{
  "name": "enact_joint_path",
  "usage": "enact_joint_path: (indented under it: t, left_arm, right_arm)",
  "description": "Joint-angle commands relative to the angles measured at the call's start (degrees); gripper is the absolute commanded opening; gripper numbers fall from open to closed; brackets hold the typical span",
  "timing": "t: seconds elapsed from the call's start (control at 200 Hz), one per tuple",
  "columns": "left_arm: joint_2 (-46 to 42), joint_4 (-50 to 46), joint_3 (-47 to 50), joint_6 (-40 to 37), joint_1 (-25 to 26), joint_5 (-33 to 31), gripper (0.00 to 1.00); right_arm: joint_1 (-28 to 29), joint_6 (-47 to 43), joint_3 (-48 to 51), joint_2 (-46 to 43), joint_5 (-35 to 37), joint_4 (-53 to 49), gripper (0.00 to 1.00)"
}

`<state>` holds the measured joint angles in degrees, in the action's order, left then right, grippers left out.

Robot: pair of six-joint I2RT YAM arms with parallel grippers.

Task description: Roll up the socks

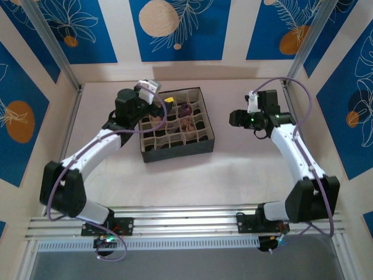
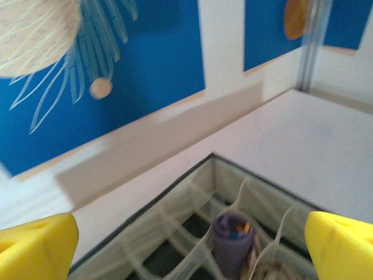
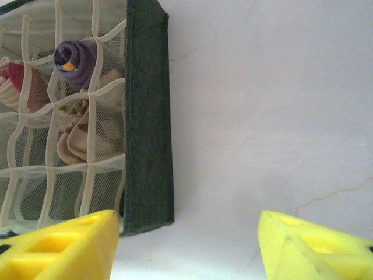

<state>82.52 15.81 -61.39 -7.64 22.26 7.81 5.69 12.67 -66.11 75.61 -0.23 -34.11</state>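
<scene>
The left hand (image 2: 189, 249) hovers over the far left corner of the grid-divided box (image 1: 205, 139). Its yellow fingertips (image 2: 36, 245) are spread wide with nothing between them. Looking past them in the left wrist view, the purple sock (image 2: 232, 240) stands rolled in one of the mesh compartments, its coiled end facing up.

From above, the box sits mid-tabletop (image 1: 233, 175) between the two arms, and all the socks lie inside it. The purple one is in the second row from the far side. The cream sock with pink and red (image 3: 20, 84) is bundled in a compartment close by. A tan, brownish sock (image 3: 78, 140) is tucked in another cell near the purple one, though the mesh blurs how tightly it is wound.

The right hand (image 3: 189, 252) hangs just beside the box's right wall, over bare tabletop. It is only partly open and holds nothing.

My reading is that the rolling is done, or very nearly, and the step in hand is the last stowing and letting go. No sock lies loose on the tabletop. The next move probably calls for the left hand to draw back to the left, away from the box, its fingertips already clear of the thin mesh dividers. If the tan bundle proves slack, it would need to be pinched from above and pressed deeper into its cell.
</scene>
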Motion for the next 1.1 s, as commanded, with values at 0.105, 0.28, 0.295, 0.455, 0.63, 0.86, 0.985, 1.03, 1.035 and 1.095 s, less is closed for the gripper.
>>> enact_joint_path:
  t: [0.105,0.28,0.295,0.455,0.63,0.86,0.985,1.03,1.035,1.095]
  left_arm:
    - [-13.8,-12.7,12.2,0.7,-3.7,-13.8,1.0]
    - [-25.5,-17.5,23.3,3.3,-5.3,-26.2,1.0]
    - [-26.2,-18.0,24.1,3.3,-5.3,-26.9,1.0]
    - [-32.8,-21.3,32.5,6.2,-5.5,-30.8,1.0]
    - [-36.2,-14.5,42.6,13.0,-5.6,-38.8,1.0]
    - [-35.0,-1.2,49.0,5.6,-5.6,-34.5,1.0]
    - [-30.3,8.9,50.3,0.7,-5.7,-25.3,1.0]
    - [-28.4,13.6,50.9,0.1,-5.7,-23.3,1.0]
    - [-28.2,14.1,51.1,0.0,-5.7,-23.1,1.0]
    - [-25.3,20.6,52.1,-0.4,-5.7,-22.3,1.0]
  right_arm:
    - [-2.3,-1.7,12.4,-12.2,2.9,11.1,0.82]
    - [-3.9,-2.4,24.5,-20.9,7.8,20.3,0.96]
    - [-4.0,-2.5,25.5,-21.5,8.2,21.1,0.97]
    - [-5.6,-2.7,35.4,-26.4,12.1,30.4,0.99]
    - [-6.3,-0.1,42.6,-26.7,16.3,38.3,0.99]
    - [-7.3,-2.0,51.2,-23.9,9.7,55.3,0.99]
    - [-7.5,-1.9,53.2,-18.3,8.7,63.6,0.99]
    - [-7.5,-2.3,53.0,-16.8,7.7,65.6,0.99]
    - [-7.5,-2.4,53.0,-16.6,7.7,66.0,0.99]
    - [-7.6,-2.4,53.0,-14.2,6.9,69.6,0.99]
